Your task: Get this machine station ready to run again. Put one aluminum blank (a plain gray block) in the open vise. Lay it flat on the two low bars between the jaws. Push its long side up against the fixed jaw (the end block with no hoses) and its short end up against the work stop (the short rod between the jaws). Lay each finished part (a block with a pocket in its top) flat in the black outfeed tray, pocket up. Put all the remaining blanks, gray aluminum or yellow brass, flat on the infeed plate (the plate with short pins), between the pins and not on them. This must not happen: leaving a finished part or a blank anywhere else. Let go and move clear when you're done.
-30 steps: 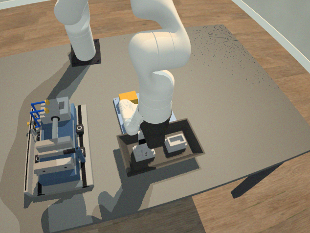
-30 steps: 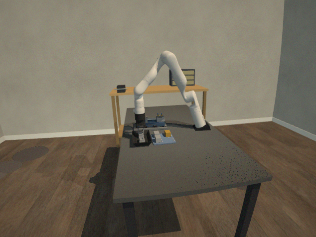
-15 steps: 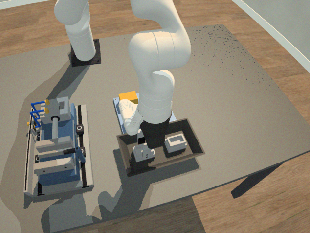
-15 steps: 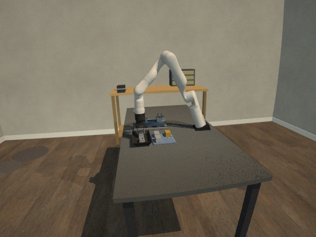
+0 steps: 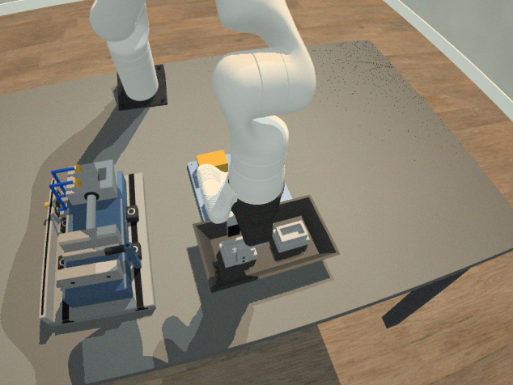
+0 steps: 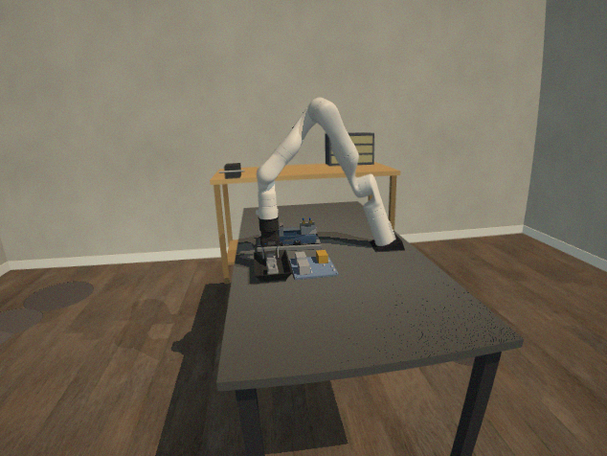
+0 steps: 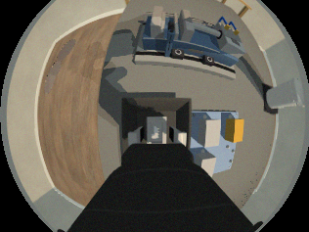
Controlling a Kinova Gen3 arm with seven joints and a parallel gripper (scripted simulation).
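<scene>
A gray part (image 5: pixel 235 255) (image 6: pixel 272 265) (image 7: pixel 156 127) lies in the black tray (image 5: pixel 320 222) (image 6: pixel 285 262) (image 7: pixel 184 108), below the gripper (image 5: pixel 245 243) (image 6: pixel 271 252) (image 7: pixel 156 131), whose 2 fingers stand wide apart, holding nothing. It looks stiff, fairly heavy and smooth; its flat, parallel sides would suit a grip. Beside it in the tray sits 1 more part (image 5: pixel 291 237), pocket up. The blue plate (image 5: pixel 194 178) (image 6: pixel 321 272) (image 7: pixel 224 158) bears 2 gray blanks (image 6: pixel 303 266) (image 7: pixel 212 133) and 1 yellow (image 5: pixel 212 159) (image 6: pixel 321 256) (image 7: pixel 235 130). No blank shows in the vise (image 5: pixel 108 215) (image 6: pixel 294 237) (image 7: pixel 197 41).

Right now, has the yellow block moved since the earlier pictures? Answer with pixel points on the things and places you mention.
No, the yellow block (image 5: pixel 212 158) (image 6: pixel 321 256) (image 7: pixel 235 130) sits by the same corner of the blue plate (image 5: pixel 193 174) (image 6: pixel 318 271) (image 7: pixel 223 157) as before.
</scene>
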